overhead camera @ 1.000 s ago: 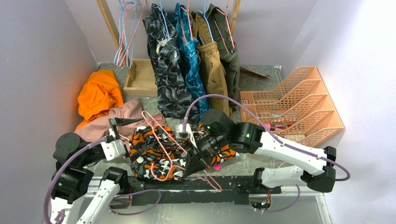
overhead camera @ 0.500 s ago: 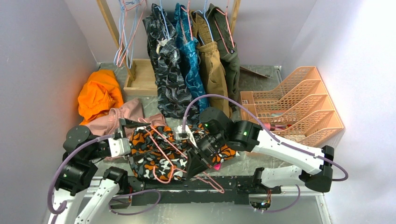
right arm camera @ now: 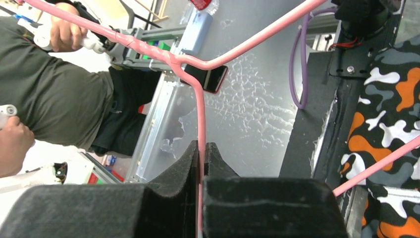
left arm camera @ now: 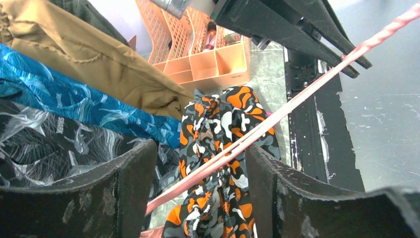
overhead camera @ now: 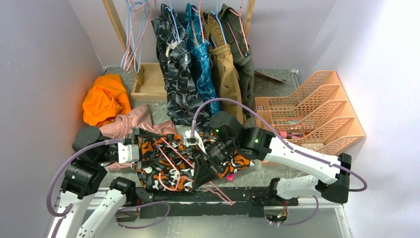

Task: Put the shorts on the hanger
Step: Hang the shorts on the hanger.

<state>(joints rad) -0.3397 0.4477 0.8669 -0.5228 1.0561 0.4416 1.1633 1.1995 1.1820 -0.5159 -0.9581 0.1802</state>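
Observation:
The shorts [overhead camera: 166,166], in orange, black, white and grey camouflage, lie bunched on the table in front of the arms. The pink wire hanger [overhead camera: 173,154] is held slanted above them. My left gripper [overhead camera: 147,151] is open at the shorts' left edge; in the left wrist view [left arm camera: 198,193] a hanger wire [left arm camera: 282,114] passes between its spread fingers [left arm camera: 126,191] without being pinched. My right gripper [overhead camera: 200,172] is shut on the hanger; the right wrist view [right arm camera: 200,158] shows the wire [right arm camera: 199,106] clamped between the pads, with the shorts [right arm camera: 391,124] at the right.
Several garments [overhead camera: 198,64] hang on a rack at the back beside light-blue hangers [overhead camera: 132,34]. An orange garment [overhead camera: 101,99] and pink shorts [overhead camera: 130,123] lie at the left. A wooden box [overhead camera: 148,79] stands behind them. An orange file rack [overhead camera: 312,114] stands at the right.
My left gripper has moved right, up to the shorts' left edge. The right gripper has barely moved the hanger.

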